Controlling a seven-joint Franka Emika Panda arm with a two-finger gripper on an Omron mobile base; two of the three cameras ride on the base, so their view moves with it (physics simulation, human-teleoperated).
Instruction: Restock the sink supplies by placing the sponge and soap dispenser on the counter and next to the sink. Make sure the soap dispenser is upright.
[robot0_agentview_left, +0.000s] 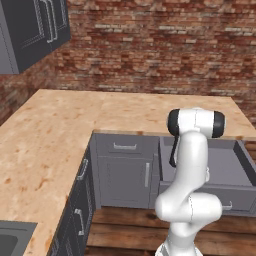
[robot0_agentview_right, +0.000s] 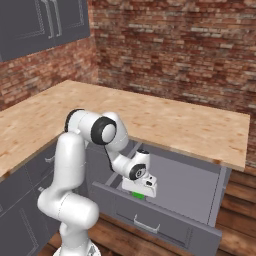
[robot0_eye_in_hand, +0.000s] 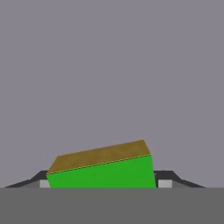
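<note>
The sponge (robot0_eye_in_hand: 103, 168), a bright-green block with a brownish top face, lies tilted between my fingertips in the hand view. My gripper (robot0_eye_in_hand: 104, 183) is open around it, a dark fingertip at each side. From the right base view the gripper (robot0_agentview_right: 141, 192) reaches down into an open drawer, and a sliver of the green sponge (robot0_agentview_right: 138, 195) shows under the hand. The counter (robot0_agentview_right: 190, 125) runs above the drawer. A corner of the sink (robot0_agentview_left: 10, 240) shows at the lower left of the left base view. The soap dispenser is out of view.
The open grey drawer (robot0_agentview_right: 165, 220) juts out below the counter (robot0_agentview_left: 50, 140), with its front and handle toward the base. Dark cabinets (robot0_agentview_left: 125, 175) stand beside it. A brick wall (robot0_agentview_left: 150, 45) backs the counter, and wall cabinets (robot0_agentview_left: 30, 30) hang at the upper left.
</note>
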